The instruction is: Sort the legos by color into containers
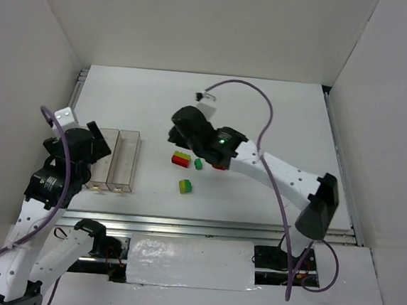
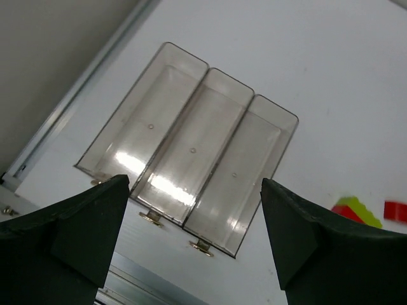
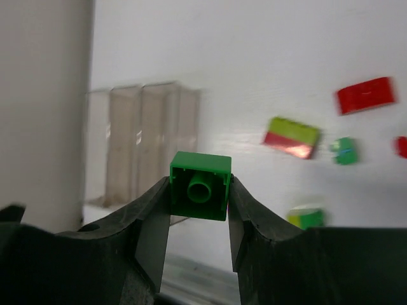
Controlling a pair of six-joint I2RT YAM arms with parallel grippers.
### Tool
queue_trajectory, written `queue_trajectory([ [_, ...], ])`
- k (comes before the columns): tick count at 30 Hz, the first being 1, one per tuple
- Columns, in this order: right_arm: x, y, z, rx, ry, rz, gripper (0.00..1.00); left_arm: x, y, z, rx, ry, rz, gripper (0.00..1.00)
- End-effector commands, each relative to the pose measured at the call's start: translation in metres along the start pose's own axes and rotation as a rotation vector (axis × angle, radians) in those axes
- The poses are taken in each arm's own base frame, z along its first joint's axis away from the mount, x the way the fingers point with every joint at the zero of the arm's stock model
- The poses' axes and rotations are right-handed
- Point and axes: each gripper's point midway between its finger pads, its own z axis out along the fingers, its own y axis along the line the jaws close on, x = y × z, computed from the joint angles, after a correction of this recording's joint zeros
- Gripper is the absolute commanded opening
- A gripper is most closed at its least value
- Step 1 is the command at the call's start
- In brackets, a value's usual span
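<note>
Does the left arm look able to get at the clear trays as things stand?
Probably yes: the left gripper hangs open just above the trays, with nothing in between.

Top external: fixed high above and behind the arms (image 1: 280, 175), facing down and forward, distant, whole counter (image 1: 263, 122) in frame. Left wrist: steep downward look between own jaws, close over the containers (image 2: 219, 159). Right wrist: raised, steep downward look onto the counter between own jaws, sharing containers and scattered legos (image 3: 292, 136) with both other views.
</note>
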Motion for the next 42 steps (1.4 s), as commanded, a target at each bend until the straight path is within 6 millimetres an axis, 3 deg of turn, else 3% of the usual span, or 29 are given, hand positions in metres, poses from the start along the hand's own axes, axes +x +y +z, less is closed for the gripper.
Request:
queue_trajectory([
  [1,0.041,0.067,0.014,-0.121,0.079,-0.134,0.00,-0.028,0.040,-0.013,-0.185,-0.113,-0.140,0.97],
  [2,0.049,0.083,0.015,-0.149,0.103,-0.148,0.00,-0.030,0.046,-0.017,-0.203,-0.132,-0.162,0.97],
  [3,0.084,0.085,0.035,-0.120,0.158,-0.206,0.00,-0.031,0.053,-0.019,-0.230,-0.142,-0.179,0.98],
  [4,0.076,0.113,0.030,-0.173,0.143,-0.187,0.00,-0.032,0.057,-0.022,-0.243,-0.152,-0.192,0.99],
  [5,0.101,0.111,0.051,-0.147,0.182,-0.218,0.00,-0.034,0.059,-0.025,-0.245,-0.166,-0.214,0.99],
  [6,0.098,0.130,0.049,-0.184,0.173,-0.202,0.00,-0.034,0.061,-0.026,-0.252,-0.172,-0.222,0.99],
  [8,0.122,0.135,0.070,-0.196,0.206,-0.210,0.01,-0.035,0.065,-0.029,-0.260,-0.183,-0.234,1.00],
  [15,0.150,0.165,0.103,-0.336,0.208,-0.228,0.06,-0.034,0.055,-0.024,-0.217,-0.165,-0.204,1.00],
  [17,0.162,0.156,0.119,-0.301,0.221,-0.247,0.08,-0.034,0.051,-0.023,-0.200,-0.161,-0.198,0.99],
  [19,0.162,0.156,0.123,-0.297,0.222,-0.241,0.22,-0.033,0.049,-0.022,-0.184,-0.155,-0.189,0.99],
  [20,0.167,0.153,0.126,-0.295,0.230,-0.244,0.36,-0.034,0.047,-0.022,-0.178,-0.156,-0.188,0.99],
  [23,0.169,0.149,0.128,-0.304,0.233,-0.238,0.60,-0.034,0.042,-0.020,-0.154,-0.150,-0.175,0.99],
  [24,0.167,0.150,0.127,-0.313,0.232,-0.239,0.77,-0.033,0.042,-0.020,-0.149,-0.149,-0.173,0.99],
  [26,0.162,0.154,0.123,-0.327,0.225,-0.248,0.96,-0.033,0.041,-0.020,-0.146,-0.148,-0.172,0.99],
  [27,0.160,0.155,0.122,-0.330,0.220,-0.254,1.00,-0.033,0.041,-0.020,-0.146,-0.147,-0.172,0.99],
  [31,0.136,0.158,0.109,-0.346,0.178,-0.259,1.00,-0.033,0.041,-0.020,-0.142,-0.149,-0.171,0.99],
  [33,0.114,0.137,0.102,-0.297,0.139,-0.265,0.99,-0.033,0.039,-0.020,-0.134,-0.147,-0.168,1.00],
  [34,0.084,0.146,0.079,-0.341,0.083,-0.235,1.00,-0.032,0.039,-0.019,-0.133,-0.144,-0.164,0.99],
  [35,0.098,0.113,0.085,-0.289,0.110,-0.267,0.99,-0.032,0.038,-0.020,-0.127,-0.145,-0.164,1.00],
  [36,0.088,0.098,0.084,-0.281,0.093,-0.297,0.99,-0.032,0.037,-0.019,-0.120,-0.145,-0.161,0.99],
  [37,0.067,0.096,0.069,-0.297,0.060,-0.296,0.98,-0.032,0.032,-0.018,-0.091,-0.141,-0.150,0.99],
  [38,0.070,0.069,0.073,-0.232,0.064,-0.334,0.97,-0.032,0.028,-0.017,-0.073,-0.137,-0.142,1.00],
  [40,0.058,0.032,0.069,-0.139,0.057,-0.408,0.93,-0.028,0.018,-0.013,-0.028,-0.114,-0.113,0.99],
  [42,0.050,0.008,0.070,-0.068,0.048,-0.457,0.87,-0.025,0.011,-0.008,-0.005,-0.092,-0.084,0.99],
])
